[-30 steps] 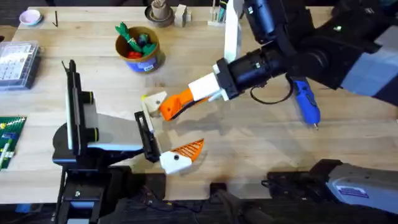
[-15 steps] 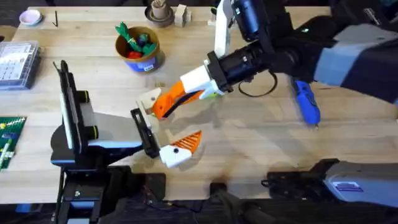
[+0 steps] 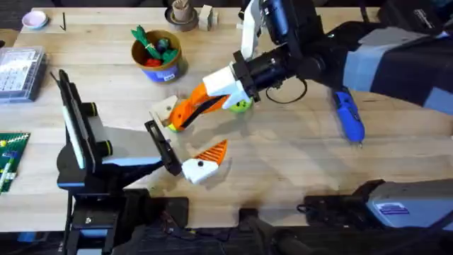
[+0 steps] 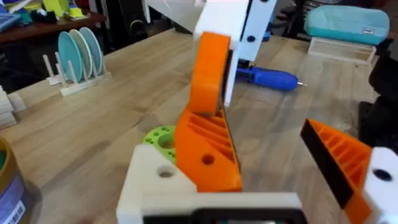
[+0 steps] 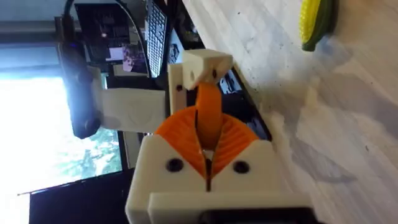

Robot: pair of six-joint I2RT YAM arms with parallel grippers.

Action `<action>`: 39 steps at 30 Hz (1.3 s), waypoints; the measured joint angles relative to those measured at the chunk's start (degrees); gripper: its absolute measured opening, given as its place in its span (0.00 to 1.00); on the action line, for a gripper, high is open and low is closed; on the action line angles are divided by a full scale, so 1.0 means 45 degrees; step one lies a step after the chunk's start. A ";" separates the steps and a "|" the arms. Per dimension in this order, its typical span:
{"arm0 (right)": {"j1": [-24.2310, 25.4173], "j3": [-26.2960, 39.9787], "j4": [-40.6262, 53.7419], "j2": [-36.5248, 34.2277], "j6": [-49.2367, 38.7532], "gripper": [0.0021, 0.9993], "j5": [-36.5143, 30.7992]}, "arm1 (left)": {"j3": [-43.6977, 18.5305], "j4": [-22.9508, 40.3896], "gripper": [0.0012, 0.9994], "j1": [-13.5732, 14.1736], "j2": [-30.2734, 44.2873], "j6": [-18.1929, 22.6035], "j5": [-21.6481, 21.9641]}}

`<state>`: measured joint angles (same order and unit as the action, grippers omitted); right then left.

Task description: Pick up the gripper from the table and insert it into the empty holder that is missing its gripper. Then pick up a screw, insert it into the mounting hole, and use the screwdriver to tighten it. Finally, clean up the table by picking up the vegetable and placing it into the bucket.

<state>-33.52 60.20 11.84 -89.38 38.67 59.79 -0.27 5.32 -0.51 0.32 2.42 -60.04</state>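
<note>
My right gripper reaches in from the right, shut on the gripper, a small orange ribbed tip. The tip sits against the white holder of my left gripper, whose fingers stand wide apart; its other finger carries an orange tip. A small dark hole shows in the holder's side. The blue screwdriver lies on the table to the right. The yellow vegetable with a green end lies on the wood beyond the holder. The tan bucket stands at the back with red and green toys inside.
A green disc lies to the right of the holder. A clear parts box and a green board sit at the left edge. A brown cup of sticks and a pink dish stand at the back.
Both grippers shifted left and slightly toward the back together. The orange tip stayed in my right gripper, held against the white holder.
</note>
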 joint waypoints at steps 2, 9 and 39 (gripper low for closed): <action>0.0005 0.0000 -0.0329 -0.0024 0.0177 0.01 -0.0042 | 0.0004 -0.0024 0.99 0.0000 0.0000 0.0010 0.0144; 0.0074 0.0000 -0.1519 -0.0689 0.1253 0.01 0.0212 | 0.0004 -0.0083 0.99 -0.0004 0.0000 -0.0005 0.0649; 0.0665 0.0000 -0.3422 -0.1555 0.2470 0.01 0.0589 | -0.0001 -0.0126 0.99 -0.0010 0.0000 -0.0404 0.1007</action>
<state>-30.52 60.20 -3.55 -96.38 49.78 62.44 -0.27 4.75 -0.56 0.32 0.60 -55.51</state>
